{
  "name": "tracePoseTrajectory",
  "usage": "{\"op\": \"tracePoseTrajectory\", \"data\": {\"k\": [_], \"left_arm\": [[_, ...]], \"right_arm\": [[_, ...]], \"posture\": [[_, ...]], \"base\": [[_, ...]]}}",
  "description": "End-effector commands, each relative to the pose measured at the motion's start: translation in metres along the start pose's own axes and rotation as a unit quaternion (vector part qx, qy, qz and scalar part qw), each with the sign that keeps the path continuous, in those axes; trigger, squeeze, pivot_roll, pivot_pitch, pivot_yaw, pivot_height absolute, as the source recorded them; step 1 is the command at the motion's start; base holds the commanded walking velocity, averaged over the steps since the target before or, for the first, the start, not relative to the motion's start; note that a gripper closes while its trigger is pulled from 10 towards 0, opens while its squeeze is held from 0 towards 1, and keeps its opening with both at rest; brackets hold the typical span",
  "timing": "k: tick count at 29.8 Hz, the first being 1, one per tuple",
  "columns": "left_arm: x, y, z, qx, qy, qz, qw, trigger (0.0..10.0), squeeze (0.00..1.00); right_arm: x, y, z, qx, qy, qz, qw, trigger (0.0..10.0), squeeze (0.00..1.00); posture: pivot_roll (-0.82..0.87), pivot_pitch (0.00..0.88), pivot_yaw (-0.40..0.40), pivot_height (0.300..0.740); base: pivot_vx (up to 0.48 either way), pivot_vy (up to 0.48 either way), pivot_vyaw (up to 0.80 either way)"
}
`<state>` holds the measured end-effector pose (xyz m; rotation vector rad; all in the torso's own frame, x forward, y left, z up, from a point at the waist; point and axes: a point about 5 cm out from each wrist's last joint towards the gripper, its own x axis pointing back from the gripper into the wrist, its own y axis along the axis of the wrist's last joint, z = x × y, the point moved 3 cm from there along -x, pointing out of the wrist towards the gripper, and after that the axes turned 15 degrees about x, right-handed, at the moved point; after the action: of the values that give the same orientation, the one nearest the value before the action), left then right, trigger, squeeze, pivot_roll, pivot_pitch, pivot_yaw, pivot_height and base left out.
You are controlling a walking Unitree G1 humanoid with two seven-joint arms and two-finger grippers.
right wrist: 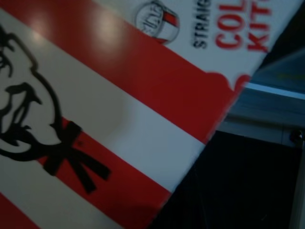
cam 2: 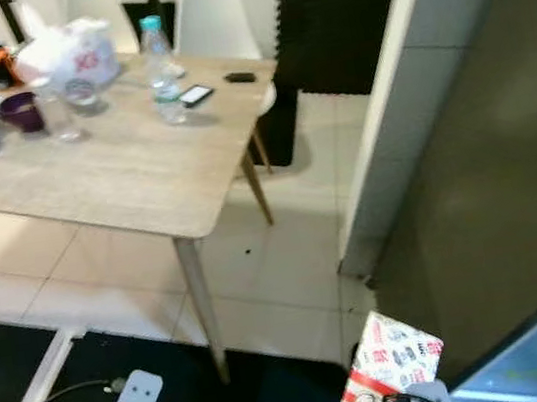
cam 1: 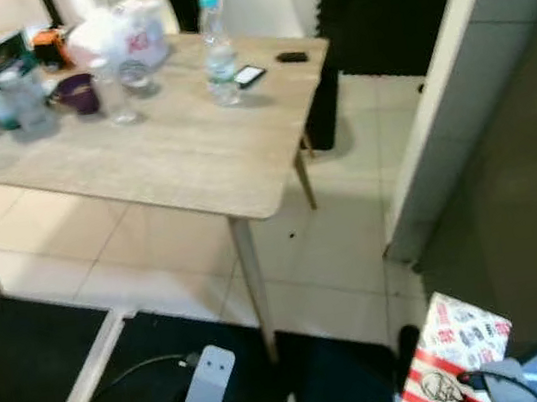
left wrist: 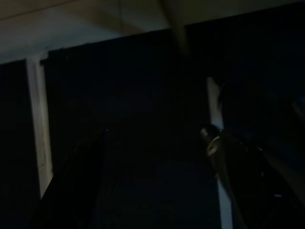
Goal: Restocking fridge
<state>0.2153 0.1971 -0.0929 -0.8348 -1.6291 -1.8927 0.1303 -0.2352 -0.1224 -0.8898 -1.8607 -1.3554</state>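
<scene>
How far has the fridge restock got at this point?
Early to midway. In hand: a red-and-white striped cardboard food box sits low at the right tool, beside the dark fridge door. Nothing visibly shelved yet. Left: a clear plastic water bottle and white plastic bag remain on the light wooden table. The left arm hangs idle.

Head views are evenly lit and slightly soft; the worktop shadows the tiled floor. Left wrist view is nearly black; the right wrist close-up is blurred.
</scene>
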Motion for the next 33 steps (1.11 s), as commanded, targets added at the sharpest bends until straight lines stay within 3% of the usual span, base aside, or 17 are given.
{"op": "tracePoseTrajectory", "data": {"k": [1,24,33], "left_arm": [[0.0016,-0.0079,-0.0017,0.000,-0.001,0.013,1.000,10.0,0.00],[0.0022,-0.0113,-0.0021,0.004,0.003,0.018,1.000,10.0,0.00],[0.0023,-0.0112,-0.0023,0.004,0.002,0.018,1.000,10.0,0.00]], "right_arm": [[-0.0001,0.0006,-0.0035,-0.008,-0.005,-0.001,1.000,10.0,0.00],[-0.0001,0.0006,-0.0035,-0.010,-0.005,-0.001,1.000,10.0,0.00],[0.0000,0.0005,-0.0027,-0.010,-0.003,-0.002,1.000,10.0,0.00]], "posture": [[-0.07,0.098,-0.005,0.740],[-0.07,0.100,-0.004,0.740],[-0.07,0.100,-0.004,0.740]], "base": [[0.000,-0.480,0.00],[0.000,-0.470,0.00],[0.000,-0.281,0.00]]}}
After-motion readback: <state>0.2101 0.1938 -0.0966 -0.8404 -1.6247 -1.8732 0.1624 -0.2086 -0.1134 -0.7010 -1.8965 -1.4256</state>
